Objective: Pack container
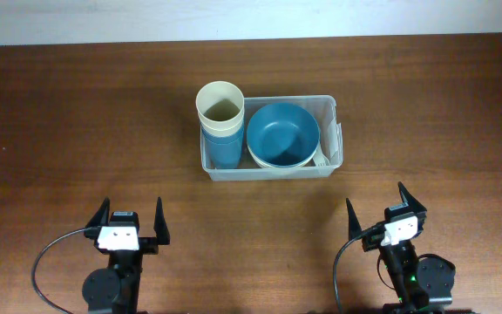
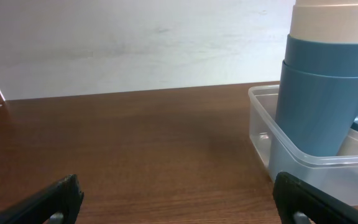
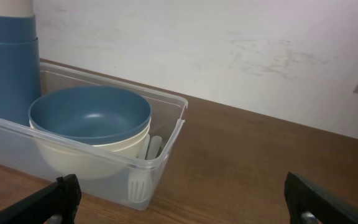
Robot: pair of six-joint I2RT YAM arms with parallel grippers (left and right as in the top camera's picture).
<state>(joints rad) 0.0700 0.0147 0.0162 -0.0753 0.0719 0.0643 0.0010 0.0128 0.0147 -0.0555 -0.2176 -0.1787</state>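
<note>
The container (image 1: 268,172) sits mid-way across the table (image 1: 59,131) holding stacked cups (image 1: 221,131) and nested bowls (image 1: 282,133), while the left hand (image 1: 132,205) and right hand (image 1: 376,199) hang wide open and empty (near side, well apart), so a careless reach could topple the tall cups.

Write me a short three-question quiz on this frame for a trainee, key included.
1. True or false: the left gripper and the right gripper are both open and empty.
2. In the container, what sits inside the cream bowl? A. a cup B. the blue bowl C. a lid
3. Fill in: the top cup of the stack is ____ in colour.
Key: 1 true; 2 B; 3 cream.
</note>
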